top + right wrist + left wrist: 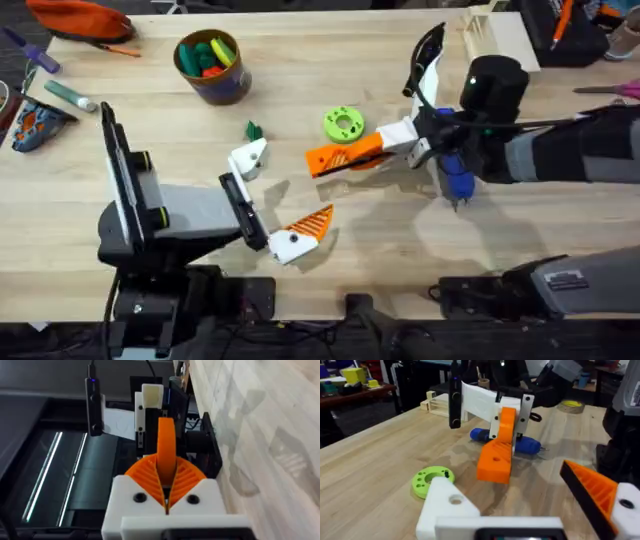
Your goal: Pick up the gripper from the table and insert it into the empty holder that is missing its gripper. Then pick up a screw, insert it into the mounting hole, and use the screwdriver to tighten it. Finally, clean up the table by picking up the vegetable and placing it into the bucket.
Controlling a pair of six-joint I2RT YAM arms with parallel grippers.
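Overhead: right jaws [345, 157] pinching gripper [335, 158], left jaws [277, 200] spread; could miss empty holder [248, 160] if tilted.

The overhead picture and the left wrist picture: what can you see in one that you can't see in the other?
The overhead view alone has the bucket of toys and the small dark green vegetable. The left wrist view alone has the room behind the table, with a yellow block on a shelf. Both have the lime green disc, the blue screwdriver and the right gripper clamping the orange gripper.
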